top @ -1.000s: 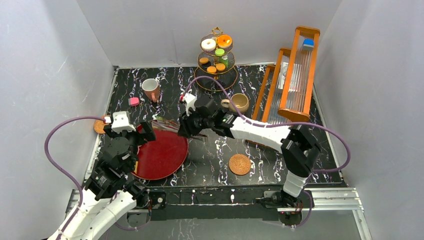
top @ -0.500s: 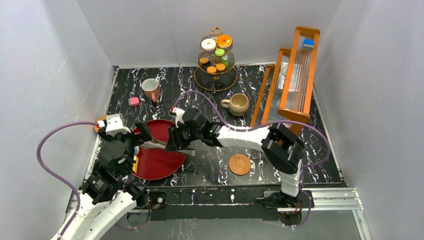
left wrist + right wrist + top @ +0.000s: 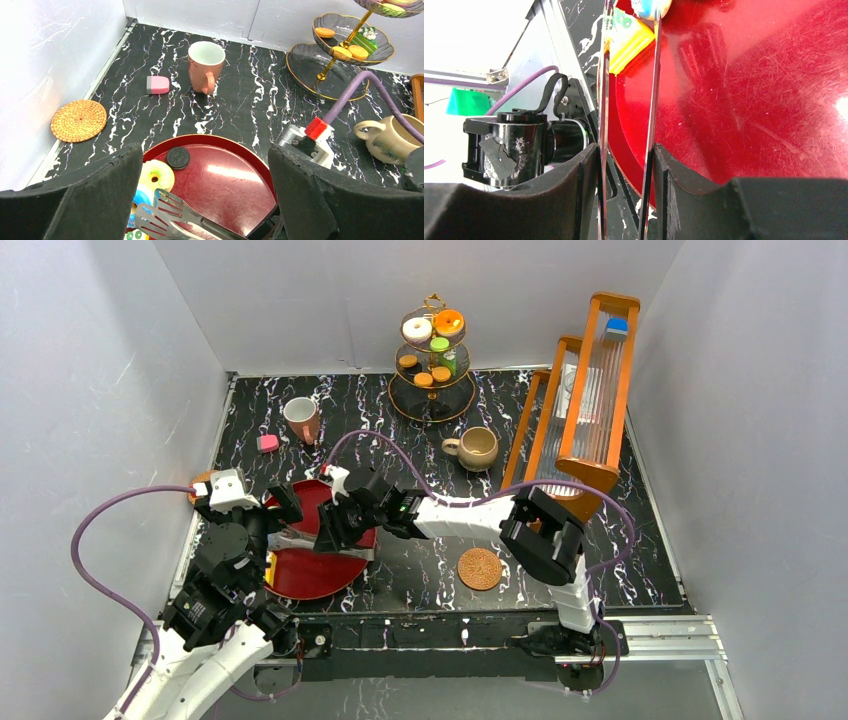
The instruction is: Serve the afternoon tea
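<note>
My right gripper (image 3: pixel 335 530) is shut on metal tongs (image 3: pixel 651 100) and holds them over the red tray (image 3: pixel 340 575). The tong tips (image 3: pixel 150 212) reach a blue donut (image 3: pixel 137 197), next to a yellow donut (image 3: pixel 155 175), a dark cookie (image 3: pixel 178 157) and a yellow pastry (image 3: pixel 629 40). My left gripper (image 3: pixel 255 510) is open and empty above the tray's left edge. The pink-sided white mug (image 3: pixel 301 418), a pink cake slice (image 3: pixel 267 443) and the beige mug (image 3: pixel 478 446) stand behind. The gold stand (image 3: pixel 432 360) holds several pastries.
One woven coaster (image 3: pixel 479 568) lies at the front centre, another (image 3: pixel 78 120) by the left wall. A tall wooden rack (image 3: pixel 585 400) fills the right side. The right arm's purple cable (image 3: pixel 360 92) arcs over the table's middle.
My right gripper has carried the tongs left and nearer, from the tray's far right edge to over its middle. My left gripper has barely shifted.
</note>
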Controlling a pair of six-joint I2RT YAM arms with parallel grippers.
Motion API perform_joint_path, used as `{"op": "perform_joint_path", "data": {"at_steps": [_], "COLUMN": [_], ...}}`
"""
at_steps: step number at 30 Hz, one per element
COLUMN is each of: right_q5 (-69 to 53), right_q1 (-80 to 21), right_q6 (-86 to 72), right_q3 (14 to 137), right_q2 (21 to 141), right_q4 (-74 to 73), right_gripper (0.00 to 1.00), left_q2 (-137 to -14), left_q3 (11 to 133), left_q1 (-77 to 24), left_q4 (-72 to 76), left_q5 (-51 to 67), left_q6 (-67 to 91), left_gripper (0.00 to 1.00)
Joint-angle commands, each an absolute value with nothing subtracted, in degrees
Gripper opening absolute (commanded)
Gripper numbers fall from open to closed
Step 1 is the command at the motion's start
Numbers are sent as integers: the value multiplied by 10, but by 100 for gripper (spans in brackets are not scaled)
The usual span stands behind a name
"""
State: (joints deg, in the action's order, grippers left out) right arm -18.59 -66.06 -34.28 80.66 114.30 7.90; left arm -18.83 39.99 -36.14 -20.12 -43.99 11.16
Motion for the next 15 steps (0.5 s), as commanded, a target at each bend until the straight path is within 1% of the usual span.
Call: {"op": "perform_joint_path", "data": {"at_steps": [1,8,15], "right_q5": [-185,-168,-155], "right_q1": [-663,-664,-669], "right_q6": [-342,-325,-321], "right_q3": [849,874,873], "right_q2": [1153,1163,1153], "right_q4": [93,48,22], "right_gripper": [51,51,51], "left_q2": [-184,-186,-191], "left_q3": [396,396,395], "left_q1": [-364,-364,-364], "left_q4": [-185,-184,-184], "left_q5": [-451,-450,-446], "left_q6": [116,115,114], "left_gripper": [93,93,93]}}
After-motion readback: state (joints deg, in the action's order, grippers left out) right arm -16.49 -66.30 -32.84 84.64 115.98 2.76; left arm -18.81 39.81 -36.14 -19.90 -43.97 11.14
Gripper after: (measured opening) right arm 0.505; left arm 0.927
